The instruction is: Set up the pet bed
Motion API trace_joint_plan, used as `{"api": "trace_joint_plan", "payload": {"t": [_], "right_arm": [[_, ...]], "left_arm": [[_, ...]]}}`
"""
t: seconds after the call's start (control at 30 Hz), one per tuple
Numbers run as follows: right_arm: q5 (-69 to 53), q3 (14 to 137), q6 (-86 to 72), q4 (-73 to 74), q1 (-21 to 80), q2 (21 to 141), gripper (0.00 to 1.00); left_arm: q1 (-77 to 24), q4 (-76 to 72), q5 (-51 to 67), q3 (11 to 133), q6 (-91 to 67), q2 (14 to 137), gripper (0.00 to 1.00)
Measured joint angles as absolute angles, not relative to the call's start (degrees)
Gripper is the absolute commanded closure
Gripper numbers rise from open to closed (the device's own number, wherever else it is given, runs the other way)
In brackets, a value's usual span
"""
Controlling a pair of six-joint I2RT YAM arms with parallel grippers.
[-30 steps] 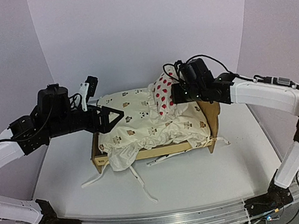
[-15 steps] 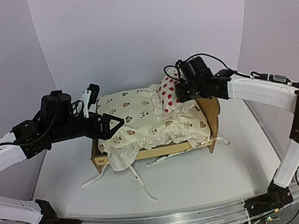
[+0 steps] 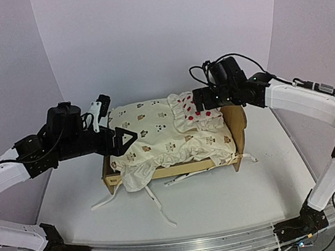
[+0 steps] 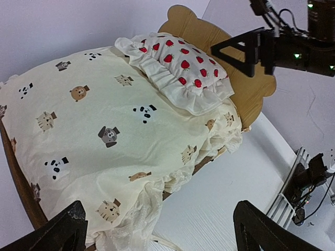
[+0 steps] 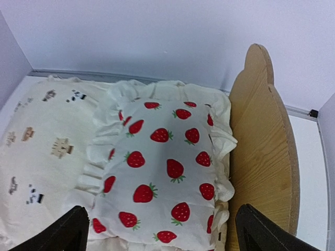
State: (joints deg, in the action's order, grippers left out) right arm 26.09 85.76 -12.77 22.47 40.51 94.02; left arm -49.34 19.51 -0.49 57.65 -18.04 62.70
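One pet bed [image 3: 183, 169]: light plywood frame, sat mid-table, front rail facing the arm bases, bear-ear headboard [image 5: 261, 146] at the right end
Cover [image 3: 153, 134]: cream with little animal prints and a ruffled edge, heaped over pretty much the whole frame, spilling over the front-left corner
Pillow [image 5: 162, 167]: white with red strawberries, lying flat on the cover, right up against the headboard
Ties [image 3: 160, 209]: thin white strips trailing off the cover onto the table [image 3: 229, 207] in front of the bed
Right gripper [image 3: 201, 100]: jaws spread wide, nothing in them, hanging just over the pillow
Left gripper [image 3: 126, 139]: same deal, wide apart and empty, hovering over the foot end at the left side of the cover
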Motion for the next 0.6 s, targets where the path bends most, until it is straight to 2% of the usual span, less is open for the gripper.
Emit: {"api": "trace_joint_plan", "payload": {"t": [0.23, 0.6], "right_arm": [[16.1, 82.1, -17.5, 20.9, 40.5, 83.4, 0.02], [10.6, 55.0, -19.9, 20.9, 40.5, 60.4, 0.02]], "left_arm": [[-49.3, 21.7, -5.3, 57.6, -18.1, 62.6, 0.00], [-49.3, 32.4, -15.3, 57.6, -22.4, 55.8, 0.00]]}}
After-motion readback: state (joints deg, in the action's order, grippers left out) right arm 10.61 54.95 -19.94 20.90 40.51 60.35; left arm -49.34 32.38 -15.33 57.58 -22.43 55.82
